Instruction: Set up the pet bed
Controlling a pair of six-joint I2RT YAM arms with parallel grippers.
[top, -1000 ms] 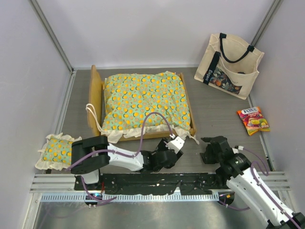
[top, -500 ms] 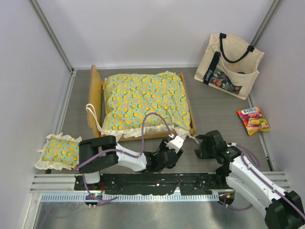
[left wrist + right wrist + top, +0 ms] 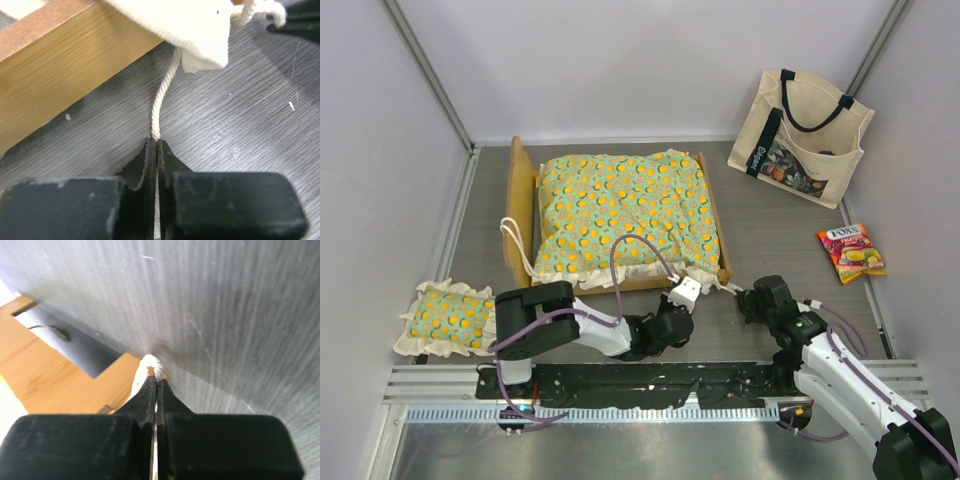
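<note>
Light-wood pet bed (image 3: 523,200) holds its green orange-print mattress (image 3: 625,205).

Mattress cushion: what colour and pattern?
Mattress cushion: green with orange print, best in top external view.

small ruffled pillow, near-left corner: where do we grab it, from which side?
Pinch the cream ruffle on the small ruffled pillow's far edge, coming down from above with the jaws across that edge. The pillow lies flat, so the padded middle offers nothing to close on; the ruffle is thin and sticks out. Its left side sits close to the wall.
</note>
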